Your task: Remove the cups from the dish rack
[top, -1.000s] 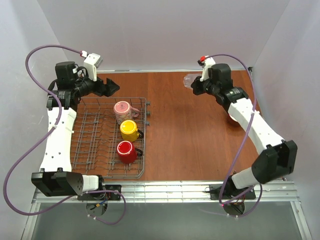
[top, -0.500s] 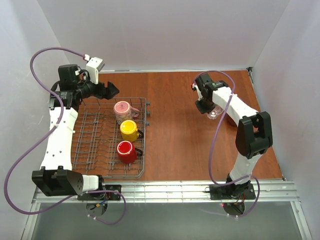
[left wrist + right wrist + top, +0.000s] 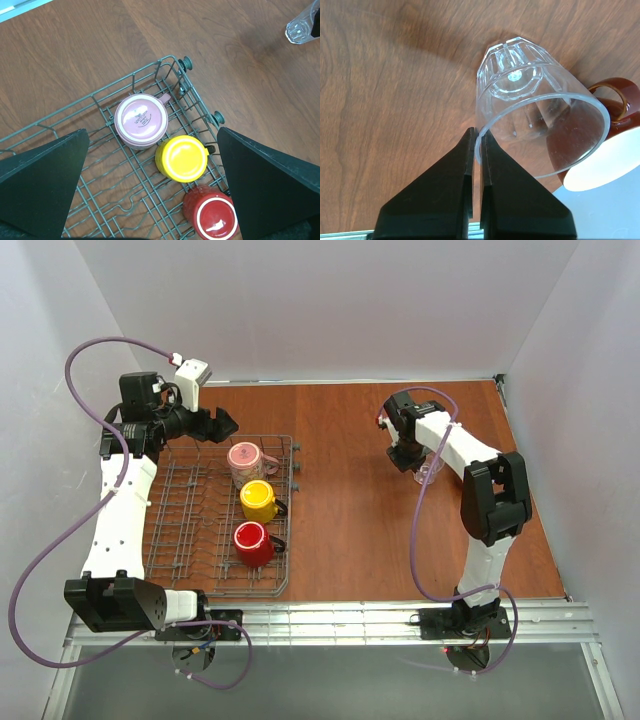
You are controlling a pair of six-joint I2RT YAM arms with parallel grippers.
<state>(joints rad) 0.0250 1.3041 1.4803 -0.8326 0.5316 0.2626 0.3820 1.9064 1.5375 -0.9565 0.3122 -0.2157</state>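
Note:
Three mugs stand upside down in the grey wire dish rack (image 3: 190, 530): pink (image 3: 243, 454), yellow (image 3: 257, 498) and red (image 3: 250, 540). In the left wrist view they show as pink (image 3: 141, 120), yellow (image 3: 181, 158) and red (image 3: 212, 215) in the rack (image 3: 100, 190). My left gripper (image 3: 222, 423) (image 3: 152, 132) is open and empty above the rack's far edge. My right gripper (image 3: 414, 456) (image 3: 477, 135) is shut on the rim of the clear glass tumbler (image 3: 535, 100) (image 3: 430, 472), held tilted, base down, low over the table right of the rack. A cup (image 3: 615, 150), brown outside and white inside, stands beside it.
The brown wooden table (image 3: 340, 520) lies between the rack and the right arm. Pale walls close in the far side and both flanks. A metal rail (image 3: 330, 618) with both arm bases runs along the near edge.
My right arm has folded in and brought the tumbler from the far side down toward the table, farther from the rack. My left gripper has hardly shifted.

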